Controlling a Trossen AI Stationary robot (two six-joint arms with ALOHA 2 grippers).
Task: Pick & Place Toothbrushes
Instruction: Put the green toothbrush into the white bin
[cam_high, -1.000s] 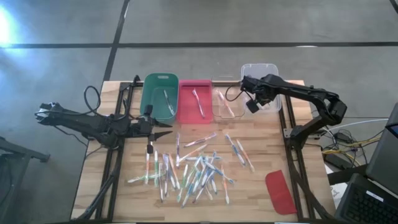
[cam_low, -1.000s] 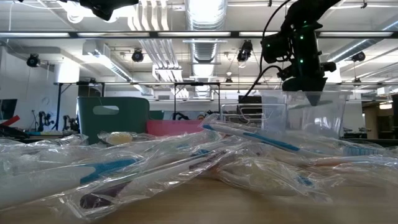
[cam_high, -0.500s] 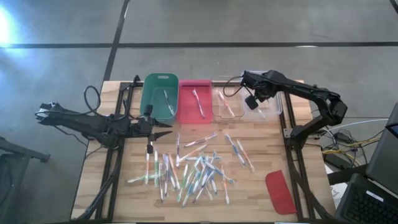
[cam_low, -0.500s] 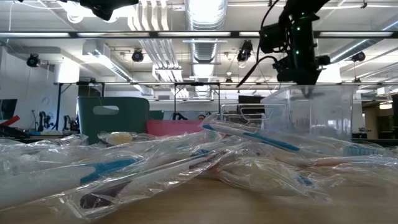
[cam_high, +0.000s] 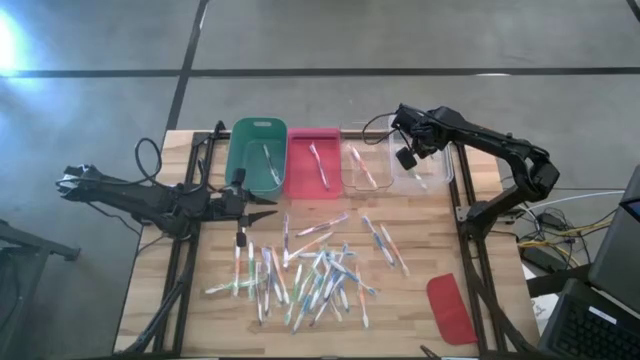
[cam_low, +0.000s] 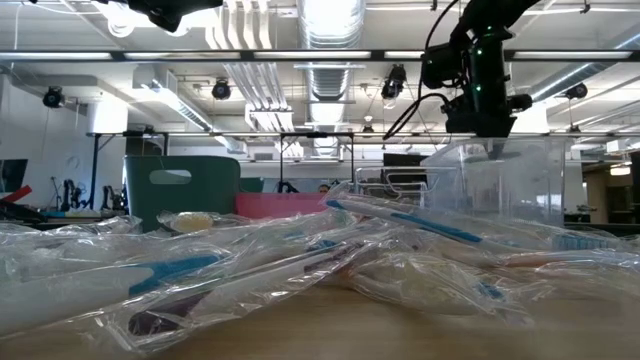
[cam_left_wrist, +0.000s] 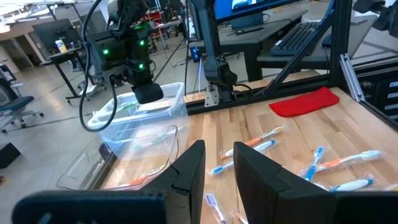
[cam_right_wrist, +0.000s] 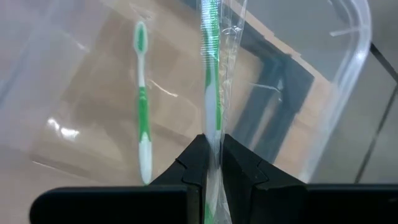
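Note:
Dozens of wrapped toothbrushes (cam_high: 310, 265) lie heaped on the wooden table. At the far edge, one toothbrush lies in each of a green bin (cam_high: 240, 150), a pink bin (cam_high: 300, 165) and a clear bin (cam_high: 352, 172). My right gripper (cam_high: 407, 160) hangs over a second clear bin (cam_high: 440, 130) at the far right. It is shut on a wrapped green toothbrush (cam_right_wrist: 210, 68). Another green toothbrush (cam_right_wrist: 142, 106) lies on that bin's floor. My left gripper (cam_left_wrist: 219, 163) stands open, above the table's left side, with nothing between its fingers. My right gripper pinches the wrapped green toothbrush between its two fingers at the handle (cam_right_wrist: 212, 138), wrapper and all. The fingers slant down from above and grip across the brush. The brush runs on past the fingertips, bristle end (cam_right_wrist: 210, 25) farthest, roughly level above the clear bin's floor. That end does not touch the floor.
A red cloth (cam_high: 450, 308) lies near the table's front right corner. Metal frame rails run along both side edges of the table. Bare wood shows between the pile and the bins, and at the front left.
My right gripper has risen a little over the far-right clear bin, still shut on the green toothbrush.

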